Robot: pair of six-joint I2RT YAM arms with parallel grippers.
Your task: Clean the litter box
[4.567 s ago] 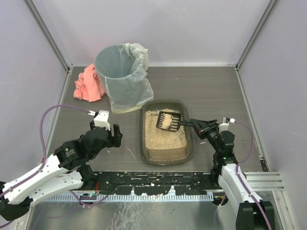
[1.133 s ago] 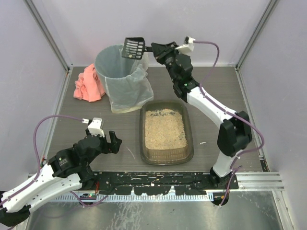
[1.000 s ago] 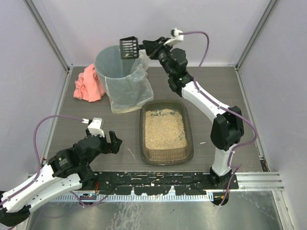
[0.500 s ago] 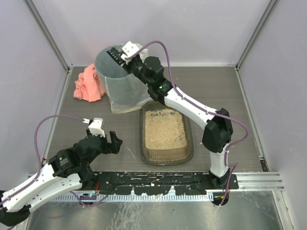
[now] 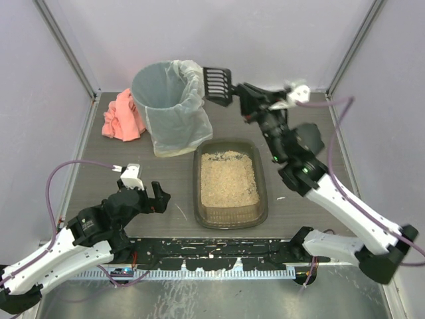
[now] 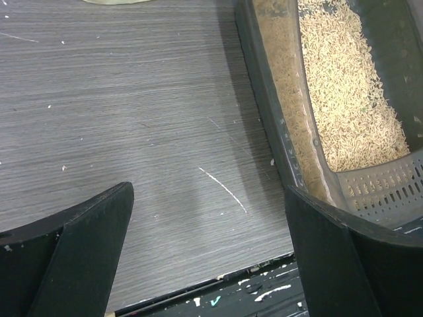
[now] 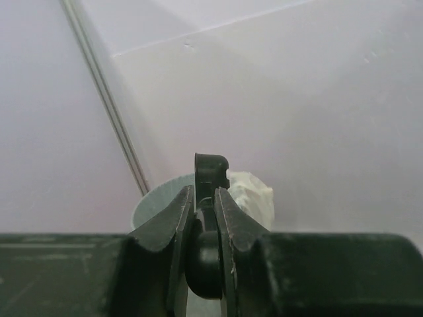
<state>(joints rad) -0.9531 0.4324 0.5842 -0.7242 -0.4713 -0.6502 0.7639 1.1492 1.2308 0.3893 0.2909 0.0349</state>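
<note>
The litter box [image 5: 229, 214] lies on the table [image 5: 172, 173] in the middle, between the two arms. Its long axis runs from the near edge toward the back wall, and one short end points to the arm bases. Beige litter [image 5: 228, 179] fills its bottom in a flat layer. In the left wrist view its long left rim [image 6: 284, 132] passes just beside the right finger of the left claw [image 6: 211, 264], without touching.

The left claw [image 5: 157, 194] is low over the table left of the box, its fingers spread wide apart and with nothing between them.

The right claw [image 5: 244, 94] is raised beyond the far end of the box and is clamped on the handle of the black slotted scoop [image 5: 217, 85]. The scoop's blade hangs in the air just to the right of the bin's rim.

The round grey bin [image 5: 169, 126] with a clear liner stands near the far left corner of the box. We cannot tell what is inside it. A pink cloth [image 5: 121, 116] lies crumpled left of the bin, against it
</note>
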